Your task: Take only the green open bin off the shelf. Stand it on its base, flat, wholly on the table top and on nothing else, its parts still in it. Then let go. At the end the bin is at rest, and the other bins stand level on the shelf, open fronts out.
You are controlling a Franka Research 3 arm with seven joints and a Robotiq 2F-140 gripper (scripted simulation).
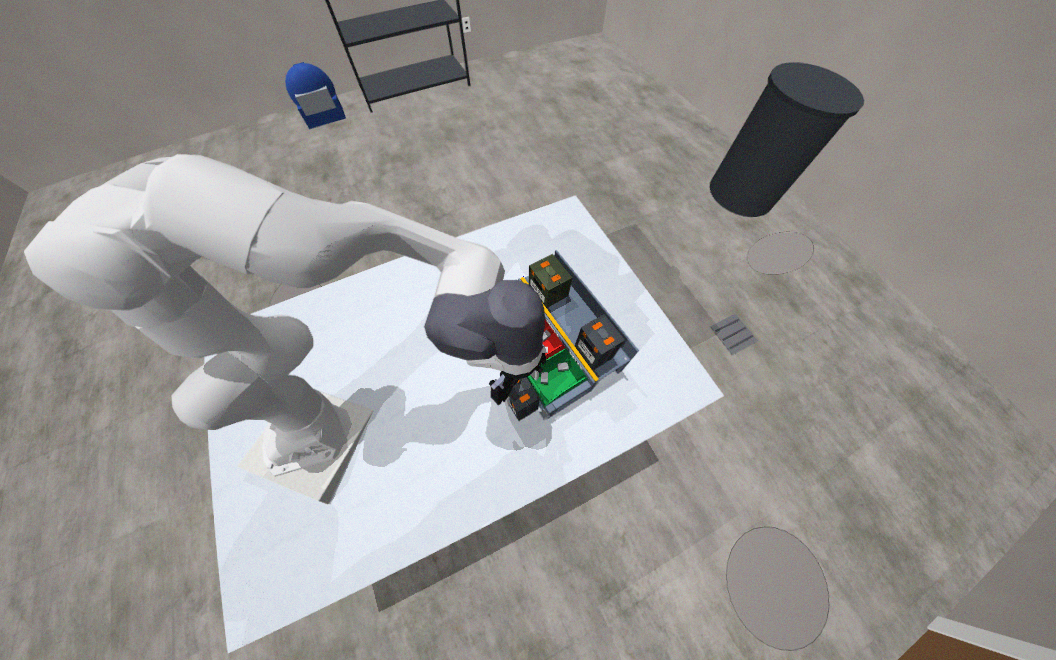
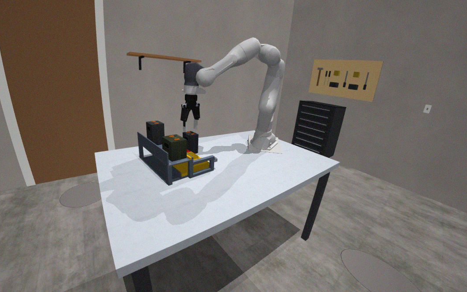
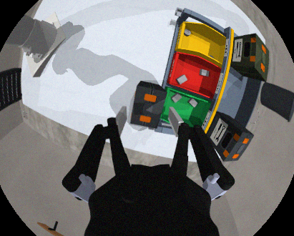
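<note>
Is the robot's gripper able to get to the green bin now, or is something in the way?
Probably yes, but not easily: the open gripper has a way in from above, but a dark box stands close by the green bin's front and may get bumped.

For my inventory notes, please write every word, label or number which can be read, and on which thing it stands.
None can be read.
White labels on two dark cases: wrench drawing; lettering too small.
Labels on the yellow strip: too small.
</note>
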